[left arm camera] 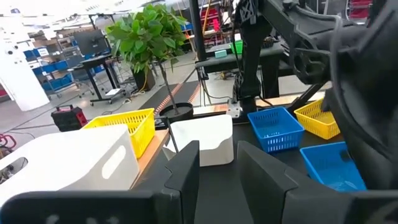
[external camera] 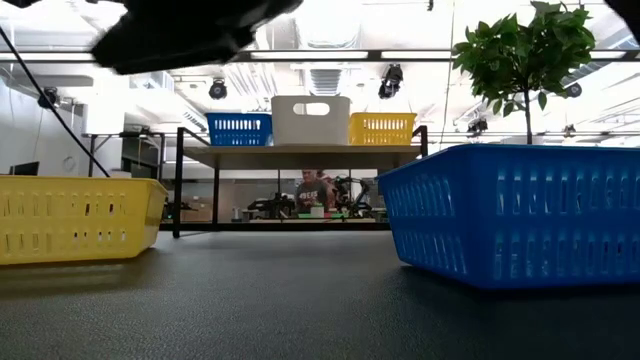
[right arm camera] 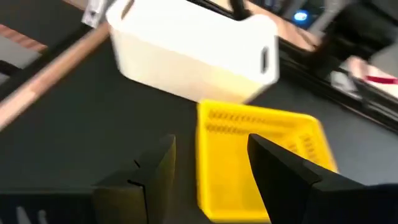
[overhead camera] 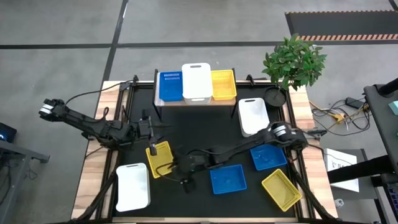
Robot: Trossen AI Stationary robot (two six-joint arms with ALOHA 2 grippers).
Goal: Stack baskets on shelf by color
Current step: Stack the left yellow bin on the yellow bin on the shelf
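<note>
Shelf: the wooden-topped shelf (overhead camera: 186,101) stands at the table's far edge, middle, carrying a blue basket (overhead camera: 170,86), a white basket (overhead camera: 196,81) and a yellow basket (overhead camera: 223,84) side by side.
Right gripper: the right gripper (right arm camera: 208,165) reaches across to the table's near-left area, jaws apart, holding nothing, just beside a yellow basket on the mat (overhead camera: 158,157).
Left gripper: the left gripper (left arm camera: 216,163) hovers over the left side of the table, near that yellow basket; fingers slightly apart, nothing between them.
Near-left corner: a white basket on the mat (overhead camera: 132,186).
Right side: another white basket (overhead camera: 253,116) near the far-right corner, two blue baskets (overhead camera: 227,179) (overhead camera: 268,156) toward the near edge, a tilted yellow basket (overhead camera: 282,189) at the near-right corner.
Far-right corner: a potted plant (overhead camera: 292,61).
Background: a person (external camera: 311,190) is visible beneath the shelf in the low view.
</note>
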